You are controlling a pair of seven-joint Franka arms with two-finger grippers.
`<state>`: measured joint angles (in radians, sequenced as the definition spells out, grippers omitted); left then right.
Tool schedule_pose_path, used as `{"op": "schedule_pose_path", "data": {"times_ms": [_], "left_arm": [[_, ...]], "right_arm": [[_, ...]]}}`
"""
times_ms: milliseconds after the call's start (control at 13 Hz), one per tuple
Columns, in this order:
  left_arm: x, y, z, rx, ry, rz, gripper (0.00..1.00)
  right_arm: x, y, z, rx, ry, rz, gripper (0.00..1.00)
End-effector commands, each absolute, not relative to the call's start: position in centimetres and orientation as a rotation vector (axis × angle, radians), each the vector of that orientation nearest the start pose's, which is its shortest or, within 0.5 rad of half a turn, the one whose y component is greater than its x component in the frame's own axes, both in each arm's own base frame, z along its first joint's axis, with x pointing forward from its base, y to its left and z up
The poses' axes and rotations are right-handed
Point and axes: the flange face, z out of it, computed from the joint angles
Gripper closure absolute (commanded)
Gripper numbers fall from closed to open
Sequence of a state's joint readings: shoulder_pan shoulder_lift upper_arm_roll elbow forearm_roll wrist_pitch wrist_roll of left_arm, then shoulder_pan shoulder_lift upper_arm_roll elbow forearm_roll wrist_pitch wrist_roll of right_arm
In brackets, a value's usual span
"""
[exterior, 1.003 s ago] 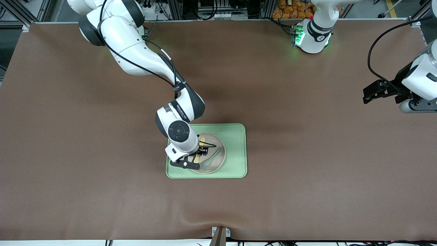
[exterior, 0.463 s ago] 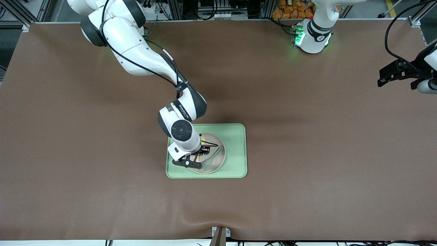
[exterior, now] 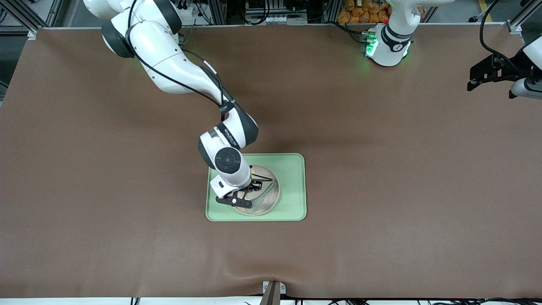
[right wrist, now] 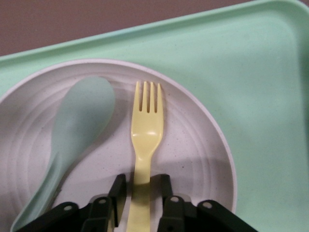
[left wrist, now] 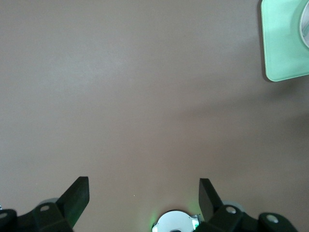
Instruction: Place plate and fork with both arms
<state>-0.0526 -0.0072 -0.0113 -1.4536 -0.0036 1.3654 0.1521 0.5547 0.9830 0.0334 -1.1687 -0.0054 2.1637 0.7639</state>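
Note:
The off-white plate (exterior: 273, 202) sits on a light-green tray (exterior: 292, 186) near the table's middle. In the right wrist view the pale-yellow fork (right wrist: 146, 130) lies on the plate (right wrist: 198, 140) beside a pale grey-green spoon (right wrist: 82, 121). My right gripper (exterior: 249, 191) is low over the plate. Its fingers straddle the fork's handle (right wrist: 142, 182), with a narrow gap on each side. My left gripper (exterior: 476, 79) hangs open and empty over the bare table at the left arm's end; it also shows in the left wrist view (left wrist: 144, 186).
The tray's corner (left wrist: 285, 43) shows in the left wrist view, over brown table covering. The left arm's green-lit base (exterior: 383, 44) stands at the table's back edge. The spoon (exterior: 269, 190) lies on the plate's side toward the left arm.
The left arm has swung up and away toward its end of the table. The right gripper has shifted slightly over the plate, around the fork's handle.

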Motion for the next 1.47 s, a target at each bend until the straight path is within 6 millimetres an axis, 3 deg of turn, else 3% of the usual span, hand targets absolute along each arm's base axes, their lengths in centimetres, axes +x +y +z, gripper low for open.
{"op": "schedule_pose_path", "data": {"times_ms": [0,77,386,772,1081,1389], "left_arm": [[52.0,-5.2,66.8,-3.146,0.306,0.136,0.0],[51.9,-6.0,66.7,-3.134,0.319,0.138,0.0],[51.6,-5.6,67.3,-3.129,0.315,0.116,0.0],[51.8,-2.2,67.9,-3.153,0.231,0.084,0.0],[52.1,-2.2,67.7,-3.152,0.223,0.069,0.0],[52.6,-2.2,67.4,-3.155,0.211,0.055,0.0]], "right_arm": [[64.3,42.1,19.2,-3.106,0.311,-0.028,0.73],[64.3,42.1,19.2,-3.105,0.313,-0.03,0.77],[64.7,41.8,19.8,-3.102,0.333,-0.026,0.93],[65.1,41.5,21.0,-3.107,0.352,0.009,0.95],[65.1,41.2,21.6,-3.119,0.388,0.05,0.97],[66.3,39.4,24.4,-3.092,0.396,0.069,0.96]]}}
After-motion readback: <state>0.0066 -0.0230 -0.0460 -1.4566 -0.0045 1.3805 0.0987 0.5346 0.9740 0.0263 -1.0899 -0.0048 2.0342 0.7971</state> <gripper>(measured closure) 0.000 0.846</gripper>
